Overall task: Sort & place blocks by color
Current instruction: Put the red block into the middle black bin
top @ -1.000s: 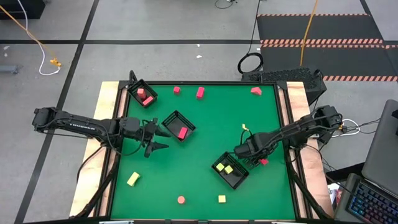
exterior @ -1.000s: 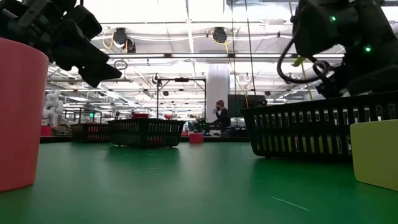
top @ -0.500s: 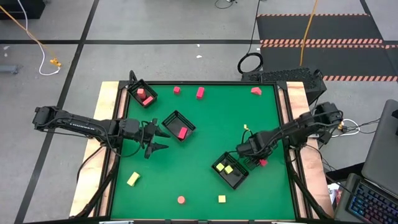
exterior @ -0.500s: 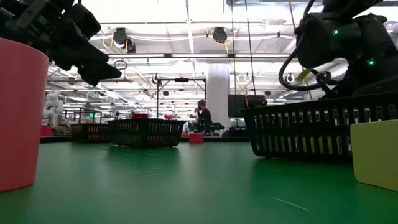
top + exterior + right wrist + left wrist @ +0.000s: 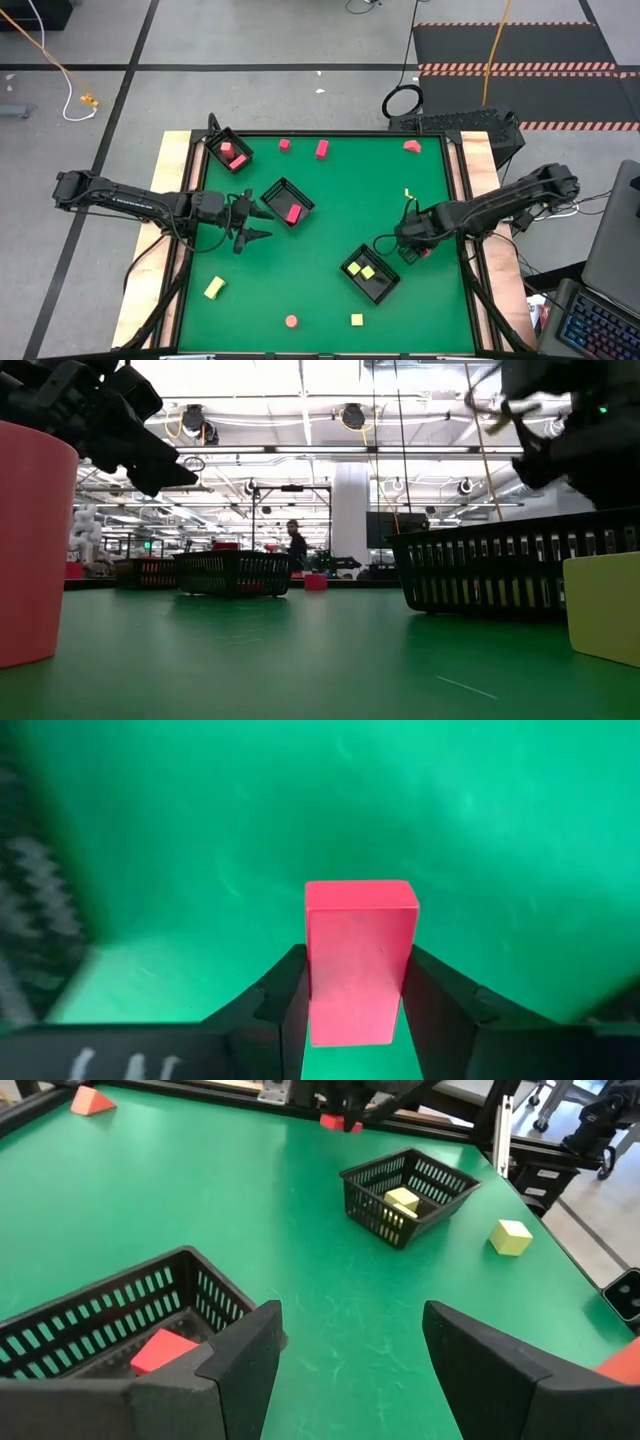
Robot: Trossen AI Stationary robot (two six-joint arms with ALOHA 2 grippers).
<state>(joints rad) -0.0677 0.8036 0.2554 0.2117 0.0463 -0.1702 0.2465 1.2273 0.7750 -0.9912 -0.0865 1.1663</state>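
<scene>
Right gripper [image 5: 355, 990] of mine has just pinched shut on a red block [image 5: 358, 960] near the table's [image 5: 330, 190] right edge, beside the yellow blocks' tray [image 5: 383, 289]. Now it needs carrying to a red blocks' tray [image 5: 276, 190]; my left gripper [image 5: 257, 224] hovers spread.

Two dark, slender jointed arms are being seen from above. The left gripper [image 5: 254, 223] is being formed by two black, pointed fingers [image 5: 230, 1370] with flat angular faces. The right gripper [image 5: 421, 251] is being built from matte black fingers [image 5: 285, 1005] with bevelled edges. Dark cables are being carried along both arms.
</scene>
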